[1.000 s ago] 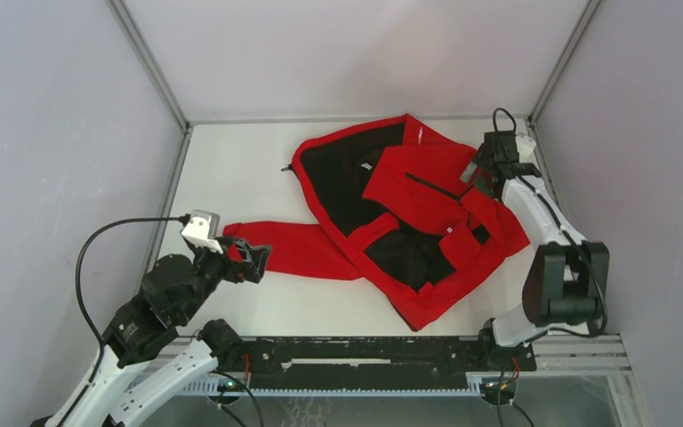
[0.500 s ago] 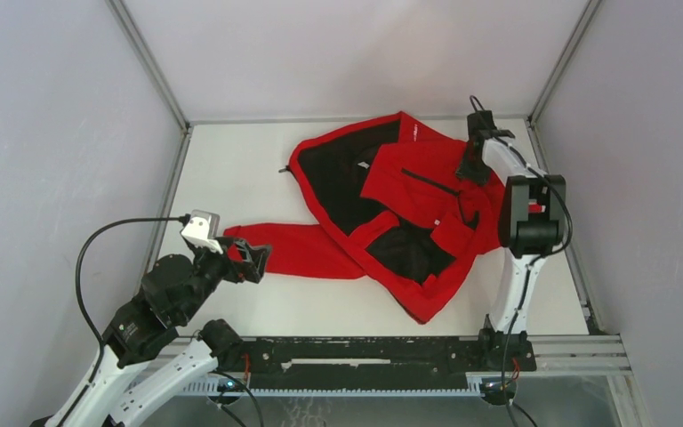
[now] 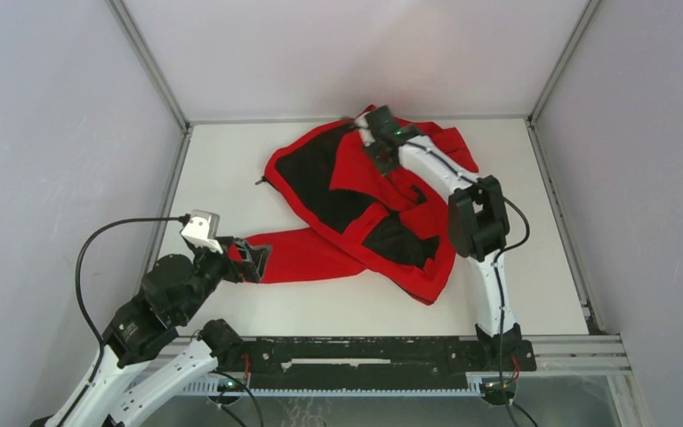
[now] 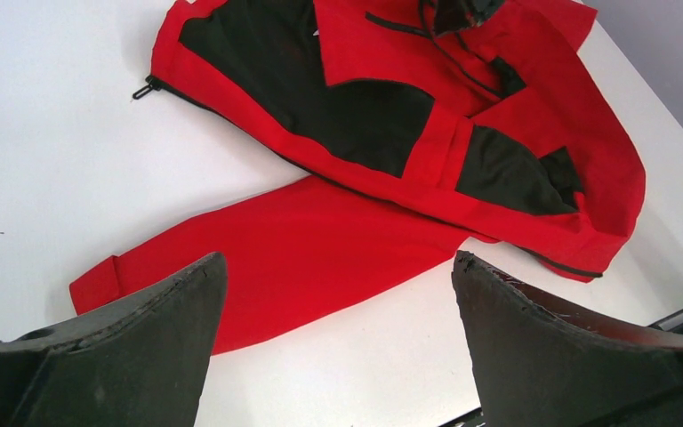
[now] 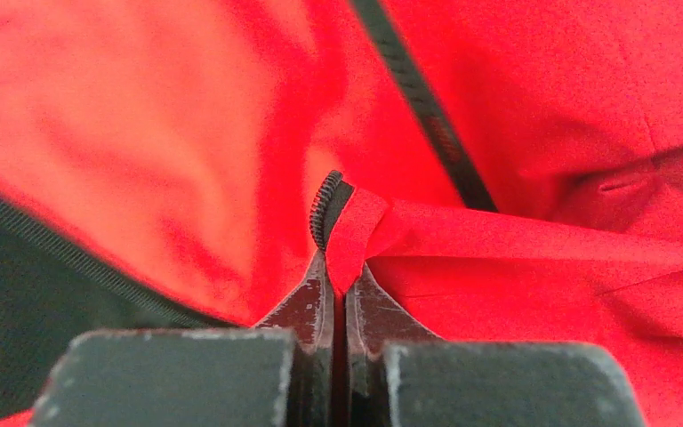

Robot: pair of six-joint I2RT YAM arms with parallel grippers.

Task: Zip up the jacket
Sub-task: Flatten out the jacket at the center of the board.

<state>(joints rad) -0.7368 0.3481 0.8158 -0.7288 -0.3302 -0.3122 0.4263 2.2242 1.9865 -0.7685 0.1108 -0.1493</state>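
So the right gripper (image 5: pixel 338 267) was pinched tight on a red fold of the jacket (image 5: pixel 516 240) right at its tips, with a bit of zipper teeth (image 5: pixel 323 200) poking out just past them. The left gripper (image 4: pixel 336 262) sat with its jaws wide apart, and the sleeve (image 4: pixel 302 240) lay just ahead of it.

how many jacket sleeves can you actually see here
1: one sleeve lies stretched flat on the table, its cuff end near the left gripper. The second sleeve may be hidden in the bunched-up part of the jacket.
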